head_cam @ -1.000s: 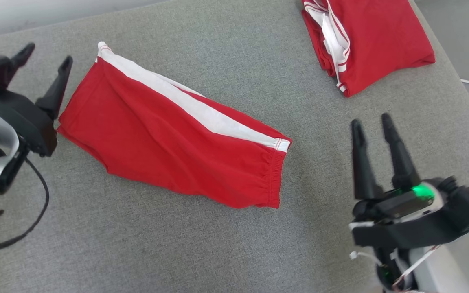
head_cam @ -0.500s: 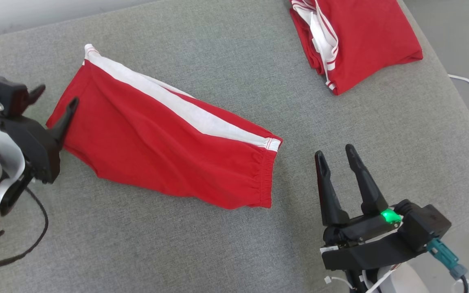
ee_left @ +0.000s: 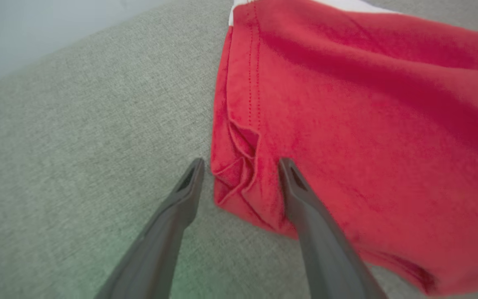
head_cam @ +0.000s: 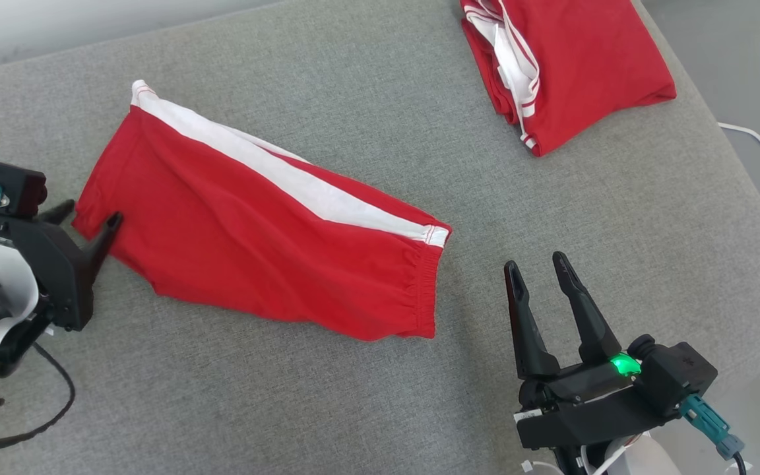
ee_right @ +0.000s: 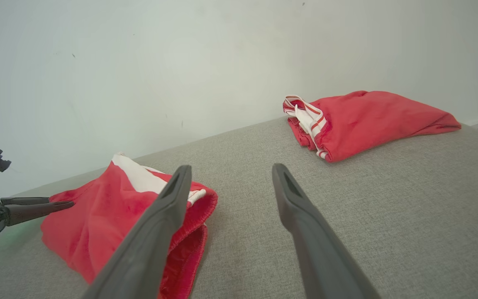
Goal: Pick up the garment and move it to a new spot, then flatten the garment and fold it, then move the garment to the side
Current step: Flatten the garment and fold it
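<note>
My left claw (head_cam: 90, 216) stood open astride the hem corner of the garment (head_cam: 254, 244), which lay spread on the grey bench (head_cam: 367, 409). I judged that closing there might pinch only the top layer, or the bunched fold, and drag the cloth askew. My right claw (head_cam: 537, 262), also open, hovered near the waistband, apart from it.

grey fabric surface (head_cam: 235, 409), pale wall (ee_right: 139, 62)
</note>
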You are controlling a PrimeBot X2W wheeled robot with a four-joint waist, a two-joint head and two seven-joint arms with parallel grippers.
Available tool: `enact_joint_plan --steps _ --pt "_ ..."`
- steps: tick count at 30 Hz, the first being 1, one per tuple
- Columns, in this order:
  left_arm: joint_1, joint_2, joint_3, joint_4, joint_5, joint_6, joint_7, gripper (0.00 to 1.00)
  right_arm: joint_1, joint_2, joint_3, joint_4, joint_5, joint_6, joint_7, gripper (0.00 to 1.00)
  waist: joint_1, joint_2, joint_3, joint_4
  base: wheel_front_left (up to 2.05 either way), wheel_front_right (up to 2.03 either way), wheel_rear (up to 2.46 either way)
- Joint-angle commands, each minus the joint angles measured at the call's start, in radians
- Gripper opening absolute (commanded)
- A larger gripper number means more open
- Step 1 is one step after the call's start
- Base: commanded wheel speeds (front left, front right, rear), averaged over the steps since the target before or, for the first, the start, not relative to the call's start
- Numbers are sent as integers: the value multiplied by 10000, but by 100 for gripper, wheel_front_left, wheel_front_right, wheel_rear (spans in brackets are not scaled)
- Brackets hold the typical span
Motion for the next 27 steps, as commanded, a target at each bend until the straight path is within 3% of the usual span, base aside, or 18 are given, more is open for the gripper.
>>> enact_joint_plan --steps 1,2,13,27 --pt "196 -54 -38 27 -189 20 126 10 152 26 -35 -9 -43 -30 2 100 1 1 -68 80 0 0 0" --pt "210 -50 -64 10 -193 21 148 0 170 3 -47 -15 -62 -30 2 100 1 1 -94 120 0 0 0" --pt "848 -472 211 -148 -567 200 -902 0 330 -280 -494 -10 -112 -30 4 100 1 1 -857 917 0 0 0" --pt "3106 -486 798 -2483 -1255 1830 -2852 0 1001 -273 -1381 -70 -185 -30 2 100 1 1 -1641 2092 0 0 0"
